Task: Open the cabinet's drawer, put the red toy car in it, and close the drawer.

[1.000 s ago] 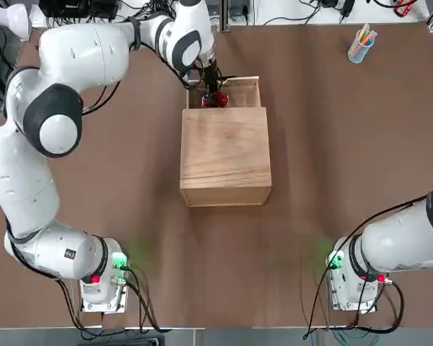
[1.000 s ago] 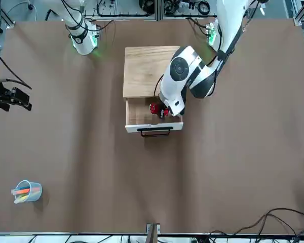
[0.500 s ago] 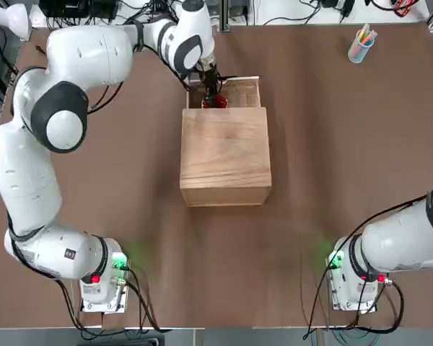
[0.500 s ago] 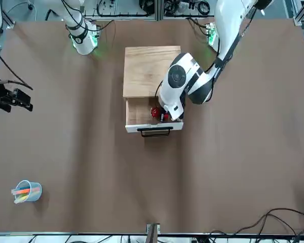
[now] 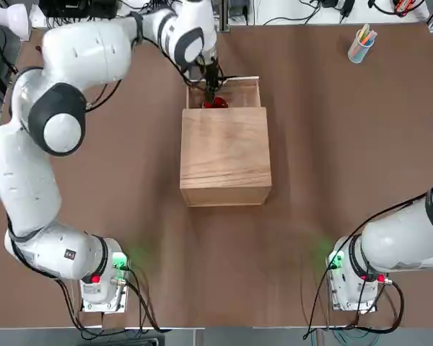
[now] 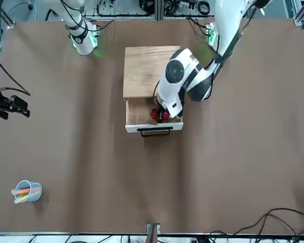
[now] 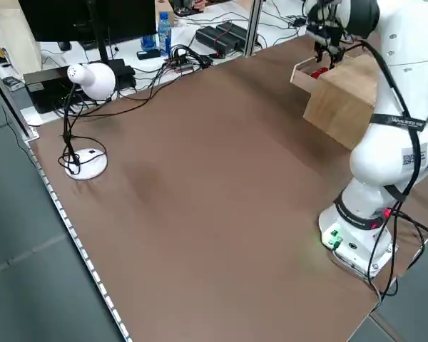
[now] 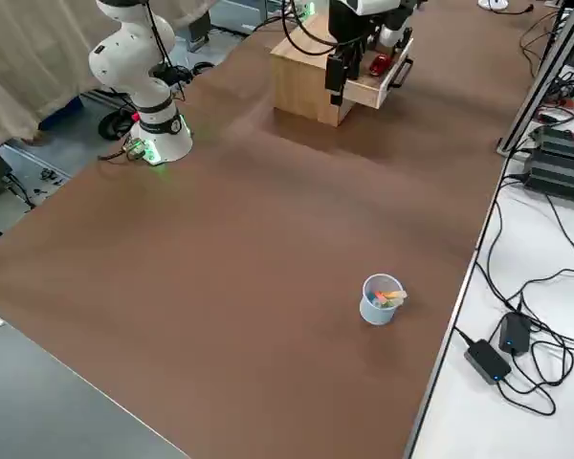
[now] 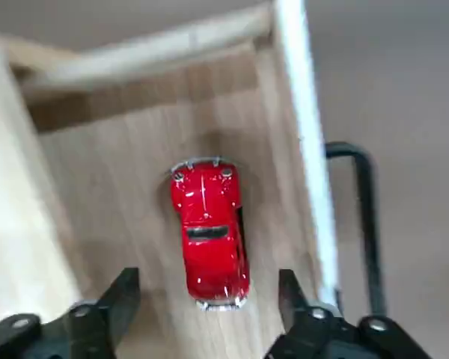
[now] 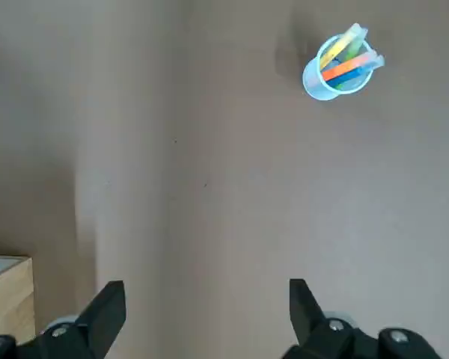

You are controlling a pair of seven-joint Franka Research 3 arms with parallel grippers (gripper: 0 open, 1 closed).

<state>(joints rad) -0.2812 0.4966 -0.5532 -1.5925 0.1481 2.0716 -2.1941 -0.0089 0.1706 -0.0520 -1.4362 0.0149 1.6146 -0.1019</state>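
Drawer (image 5: 239, 90) is pulled out of the cabinet (image 5: 225, 155) on the side away from your arm bases, black handle (image 6: 155, 132) on its front. Your red toy car (image 9: 208, 232) lies flat on the drawer floor, wheels down, free of the fingers. Its long axis runs side to side across the drawer, parallel to the pale front board (image 9: 303, 142); which end is the nose you can't tell. In the top view it sits at the drawer's left part, with a gap to the cabinet face (image 5: 215, 103). Your left gripper (image 9: 207, 299) hangs just over the car, fingers (image 9: 122, 295) spread apart either side of it, not touching. Your right gripper (image 10: 202, 310) is well off to the right side, fingers apart, holding nothing, over bare table (image 10: 232, 187) with a cup of pens (image 10: 335, 66) in sight.
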